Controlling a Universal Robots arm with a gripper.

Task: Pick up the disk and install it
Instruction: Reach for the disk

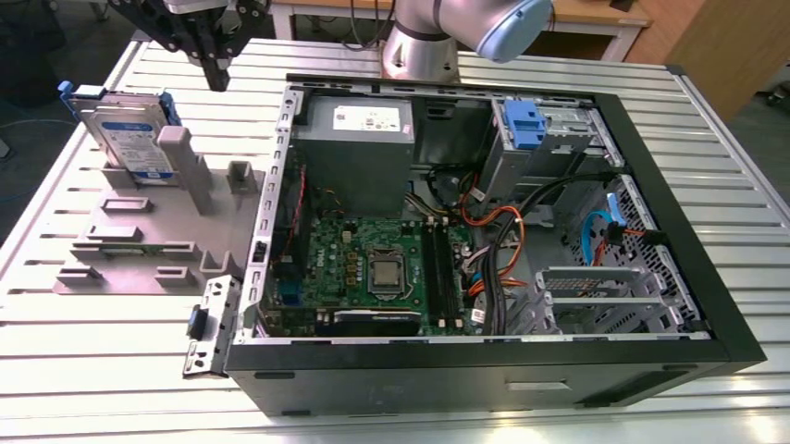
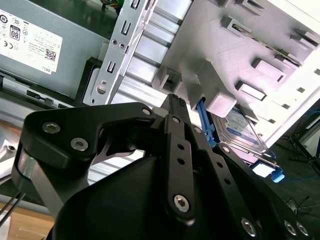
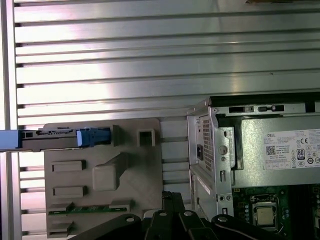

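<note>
**Worktop.** A slatted metal worktop [image 1: 111, 370] carries all items. The arm's base [image 1: 426, 46] stands at its far edge, behind the computer case.

**Computer case.** A black computer case [image 1: 469, 375] lies on its side with the side panel off, taking up the middle and the exterior view's right. Inside it are a grey power supply [image 1: 358, 139] with a white sticker in the far corner, a green circuit board [image 1: 370, 268] below that, loose cables, and a blue plastic latch [image 1: 524, 125] on the metal bay near the far wall.

**Holder.** A grey moulded holder [image 1: 136, 245] with several slots and posts lies flat on the worktop, just beside the case on the exterior view's left.

**Disk.** The disk [image 1: 124, 134] stands upright on its edge in a slot at the far end of the holder, its labelled face towards the exterior camera and its blue frame showing along the top and sides. The first wrist view shows it edge-on [image 3: 50, 139]. The second wrist view shows it past the holder's block [image 2: 240, 130]. It is outside the case and nothing grips it.

**Gripper.** The gripper [image 1: 220, 81] hangs above the far edge of the holder, pointing down. It is higher than the disk, to the exterior view's right of it, and clear of it. In both wrist views [image 2: 172, 100] [image 3: 171, 197] the fingers sit drawn close together with nothing between them.
</note>
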